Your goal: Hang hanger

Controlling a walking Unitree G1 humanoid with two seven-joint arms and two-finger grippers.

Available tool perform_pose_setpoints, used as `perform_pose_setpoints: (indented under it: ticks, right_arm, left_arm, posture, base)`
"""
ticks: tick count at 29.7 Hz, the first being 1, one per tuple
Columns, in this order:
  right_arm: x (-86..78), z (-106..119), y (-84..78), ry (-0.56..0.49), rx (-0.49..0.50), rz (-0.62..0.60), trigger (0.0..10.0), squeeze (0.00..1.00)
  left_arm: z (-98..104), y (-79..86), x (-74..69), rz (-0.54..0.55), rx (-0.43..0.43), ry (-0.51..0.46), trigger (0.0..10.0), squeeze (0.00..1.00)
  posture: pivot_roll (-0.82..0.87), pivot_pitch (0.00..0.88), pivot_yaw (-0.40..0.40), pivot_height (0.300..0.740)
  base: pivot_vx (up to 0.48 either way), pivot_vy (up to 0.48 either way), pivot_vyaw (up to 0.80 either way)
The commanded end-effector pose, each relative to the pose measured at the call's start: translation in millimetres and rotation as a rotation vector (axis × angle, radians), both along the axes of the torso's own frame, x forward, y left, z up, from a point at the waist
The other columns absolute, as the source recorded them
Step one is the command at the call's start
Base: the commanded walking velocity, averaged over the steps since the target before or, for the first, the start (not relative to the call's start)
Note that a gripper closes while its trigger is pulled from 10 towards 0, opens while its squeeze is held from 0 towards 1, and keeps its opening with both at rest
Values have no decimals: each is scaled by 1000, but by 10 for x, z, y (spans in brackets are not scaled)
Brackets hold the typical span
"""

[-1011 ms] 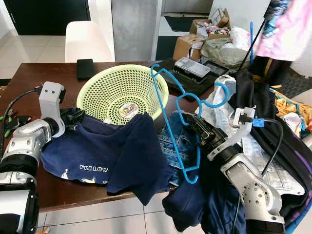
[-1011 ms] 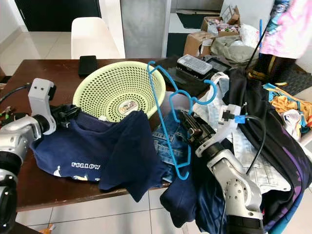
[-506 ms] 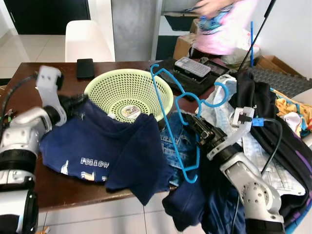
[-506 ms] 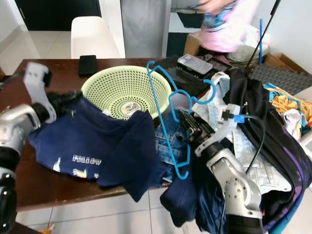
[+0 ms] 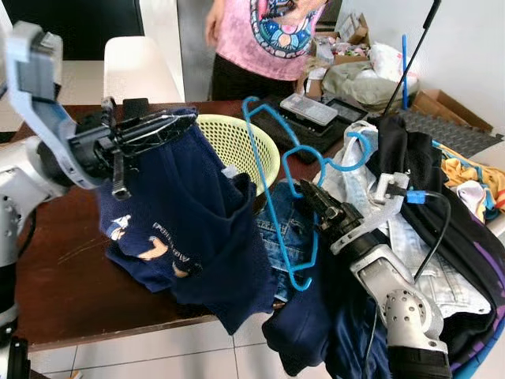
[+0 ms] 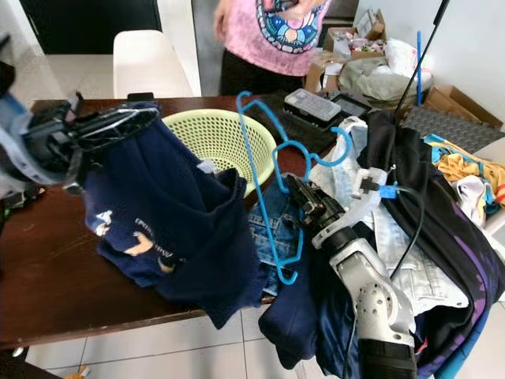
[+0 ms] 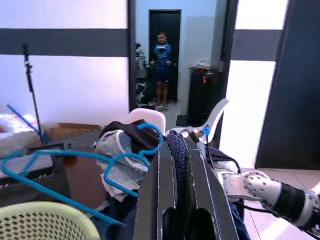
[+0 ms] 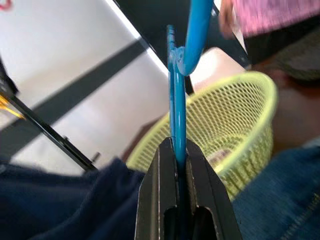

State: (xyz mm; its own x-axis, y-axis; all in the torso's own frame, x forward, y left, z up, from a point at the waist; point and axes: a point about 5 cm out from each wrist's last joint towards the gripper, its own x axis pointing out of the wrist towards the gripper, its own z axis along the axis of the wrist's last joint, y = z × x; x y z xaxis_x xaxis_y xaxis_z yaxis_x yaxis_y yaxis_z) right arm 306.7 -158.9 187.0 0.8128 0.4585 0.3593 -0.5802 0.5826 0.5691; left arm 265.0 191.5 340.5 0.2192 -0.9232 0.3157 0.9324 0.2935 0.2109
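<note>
While the navy shirt is clamped aloft by the left gripper, a blue hanger (upright) is pinched by the right gripper. Both are held near a green basket.

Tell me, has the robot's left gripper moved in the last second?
Yes. The left gripper has risen off the table, lifting the navy shirt above the green basket.
</note>
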Motion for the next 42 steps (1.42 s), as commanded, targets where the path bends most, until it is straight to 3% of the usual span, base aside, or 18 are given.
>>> perform_pose_setpoints:
  ticks: [1,2,3,4,7,11,14,18,22,27,29,33,36,42]
  right_arm:
    - [3,8,-35,-11,31,-9,10000,0]
    - [3,29,-66,-23,76,-9,10000,0]
    - [3,29,-66,-23,76,-9,10000,0]
    - [-4,103,-100,-67,139,8,10000,0]
    - [-4,103,-100,-67,139,8,10000,0]
    - [-29,209,-91,-121,170,41,10000,0]
    - [-147,944,-140,-389,239,95,10000,0]
    - [-220,1311,-200,-520,224,87,10000,0]
    - [-315,1544,-202,-616,171,88,10000,0]
    - [-343,1563,-171,-626,124,96,10000,0]
    - [-351,1523,-122,-597,92,108,10000,0]
    - [-355,1503,-97,-579,79,112,10000,0]
    - [-295,1295,116,-494,34,138,10000,0]
    - [-287,1229,217,-470,17,158,10000,0]
  left_arm:
    - [58,11,-57,-3,28,-24,549,0]
    - [59,-15,-59,15,22,-31,2275,0]
    - [59,-15,-59,15,22,-31,2275,0]
    - [103,-105,-45,63,-34,-66,10000,0]
    - [103,-105,-45,63,-34,-66,10000,0]
    - [206,-181,-26,102,-123,-109,10000,0]
    - [543,-79,-19,264,-256,-188,10000,0]
    - [763,-76,-96,281,-277,-261,10000,0]
    - [738,-91,-69,305,-259,-241,10000,0]
    - [660,-111,-11,325,-262,-200,10000,0]
    - [560,-212,38,321,-259,-161,10000,0]
    - [521,-261,54,320,-257,-144,10000,0]
    - [231,-483,204,346,-255,-12,10000,0]
    - [133,-545,256,377,-243,16,10000,0]
  posture:
    - [70,61,-23,740]
    - [72,54,-20,740]
    - [72,54,-20,740]
    - [81,41,-27,740]
    - [81,41,-27,740]
    - [82,38,-27,740]
    - [92,30,-30,740]
    - [94,23,-28,740]
    - [87,17,-22,740]
    - [83,16,-21,740]
    - [78,14,-19,740]
    - [78,14,-19,740]
    - [73,9,-15,740]
    - [73,8,-17,740]
  base:
    - [0,0,0]
    - [0,0,0]
    - [0,0,0]
    - [0,0,0]
    - [0,0,0]
    - [0,0,0]
    - [0,0,0]
    - [0,0,0]
    - [0,0,0]
    - [0,0,0]
    - [-131,0,0]
    - [-262,0,0]
    - [-326,0,0]
    - [-167,0,0]
